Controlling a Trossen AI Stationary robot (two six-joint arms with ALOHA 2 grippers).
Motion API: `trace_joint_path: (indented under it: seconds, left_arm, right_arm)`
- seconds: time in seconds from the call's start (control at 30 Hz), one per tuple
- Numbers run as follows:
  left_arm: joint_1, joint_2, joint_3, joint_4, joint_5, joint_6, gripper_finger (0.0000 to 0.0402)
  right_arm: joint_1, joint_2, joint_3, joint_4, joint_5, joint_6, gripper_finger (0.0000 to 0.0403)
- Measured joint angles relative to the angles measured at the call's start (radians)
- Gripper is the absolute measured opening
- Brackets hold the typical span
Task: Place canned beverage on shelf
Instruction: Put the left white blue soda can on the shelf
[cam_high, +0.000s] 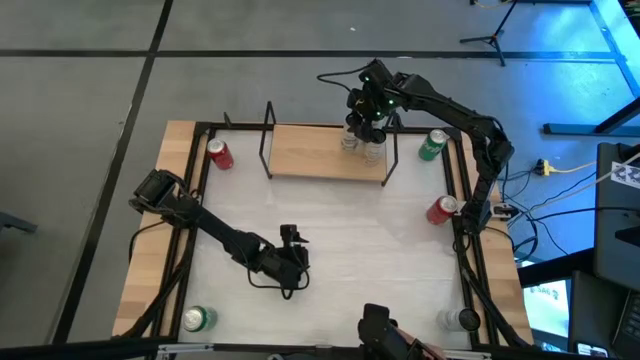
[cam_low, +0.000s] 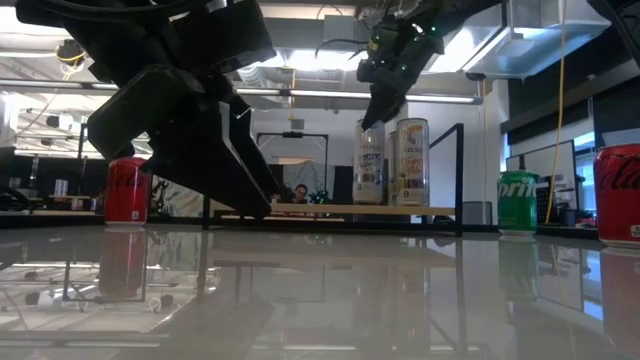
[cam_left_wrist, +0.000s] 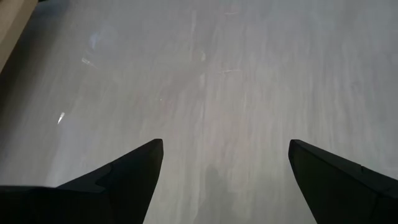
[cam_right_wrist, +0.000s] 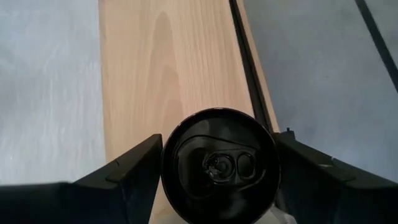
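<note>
High view shows the right claw (cam_high: 364, 128) over the shelf (cam_high: 310, 152) at its far right end, and right wrist view shows it around the top of a can (cam_right_wrist: 220, 165) that already stands on the board; left claw (cam_high: 291, 236) waits spread over the tabletop (cam_high: 380, 260).

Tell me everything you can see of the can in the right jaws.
The can is tall and slim, pale with printed labelling, its dark top showing an unopened pull tab. It stands upright on the wooden shelf, near its right end, close beside a second similar can. The right gripper comes down over it, one finger on each side of its top.
</note>
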Motion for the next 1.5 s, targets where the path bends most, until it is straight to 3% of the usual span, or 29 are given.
trace_joint_path:
  seconds: [0.93,1.2,1.33,1.5]
  left_arm:
    - [0.001,0.0,0.0,-0.001,-0.002,0.0,0.0339]
    - [0.001,0.0,0.0,0.0,-0.054,-0.008,0.0339]
    - [0.001,0.0,0.0,0.002,-0.053,-0.008,0.0339]
    - [0.001,0.0,0.0,0.006,-0.053,-0.008,0.0339]
  right_arm:
    - [0.0,0.0,-0.021,-0.017,0.04,0.05,0.028]
    - [0.0,0.0,-0.021,-0.02,0.033,0.05,0.0282]
    - [0.0,0.0,-0.021,-0.023,0.039,0.057,0.0303]
    - [0.016,0.0,-0.021,-0.022,0.146,0.044,0.0342]
